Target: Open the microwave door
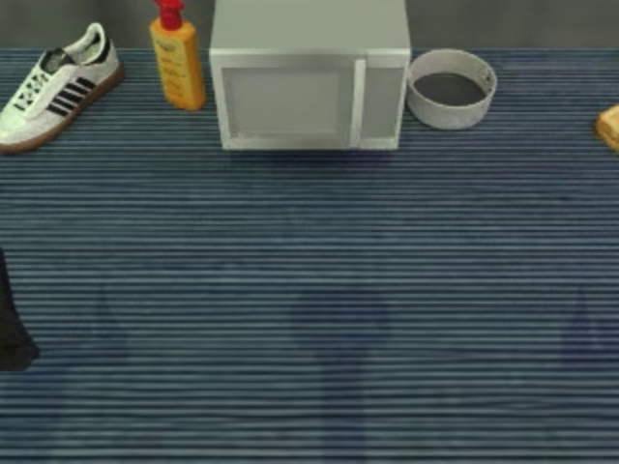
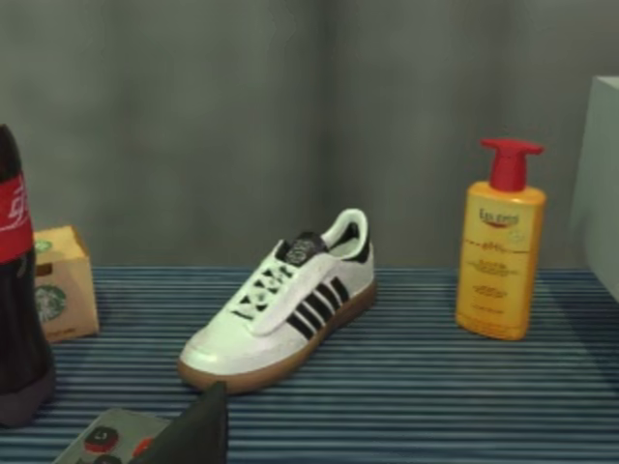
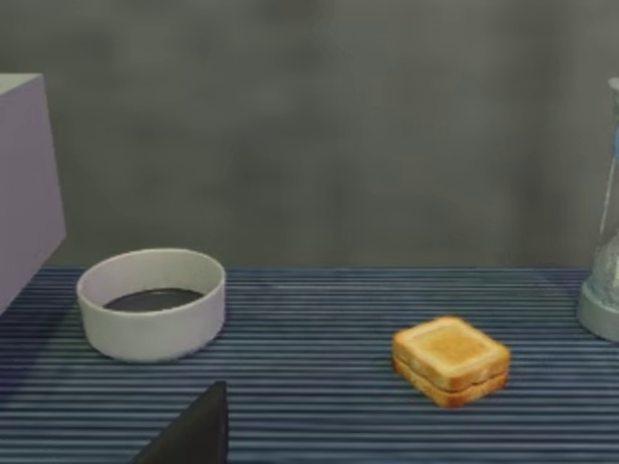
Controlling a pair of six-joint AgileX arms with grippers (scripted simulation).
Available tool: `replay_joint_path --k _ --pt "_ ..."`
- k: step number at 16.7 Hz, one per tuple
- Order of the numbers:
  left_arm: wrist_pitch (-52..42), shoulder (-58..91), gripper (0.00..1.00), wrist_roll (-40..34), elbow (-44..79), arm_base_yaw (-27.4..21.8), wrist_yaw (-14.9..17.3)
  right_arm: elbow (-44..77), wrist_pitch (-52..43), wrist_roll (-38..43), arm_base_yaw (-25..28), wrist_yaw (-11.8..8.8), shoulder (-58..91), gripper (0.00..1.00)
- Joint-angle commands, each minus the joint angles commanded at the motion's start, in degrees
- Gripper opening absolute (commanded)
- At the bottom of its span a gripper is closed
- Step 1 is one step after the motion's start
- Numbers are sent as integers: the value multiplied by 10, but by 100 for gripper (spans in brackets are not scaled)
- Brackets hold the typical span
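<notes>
The microwave door (image 1: 290,101) is seen shut at the middle of the tabletop's (image 1: 309,290) far edge, well apart from both parked arms. Only one finger of each arm's jaws is shown, so their state cannot be told.

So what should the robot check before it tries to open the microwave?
1. Microwave door shut, facing the arms: ok.
2. Handle in plain sight on the door's right side: ok.
3. Table in front of the door free for the swing: ok.
4. Yellow bottle and ring-shaped bowl stand beside the microwave, not in front of it: ok.
5. Left arm parked at the table's left edge; jaws: cannot tell.
6. Right arm: not seen from above; cannot tell.
</notes>
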Motion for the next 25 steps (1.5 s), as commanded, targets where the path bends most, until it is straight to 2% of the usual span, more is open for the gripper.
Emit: replay_joint_path --k 4,9,13,21,25 --pt "-9 17 100 -4 15 -8 -5 0 0 0 0 0 0 100" --pt "-76 165 100 -42 145 -65 -40 0 0 0 0 0 0 100" --pt "-148 376 100 -100 323 -136 -84 0 0 0 0 0 0 100" --pt "-270 871 100 -250 769 -289 -176 0 0 0 0 0 0 100" --pt "-330 1067 100 -308 943 -356 -214 0 0 0 0 0 0 100"
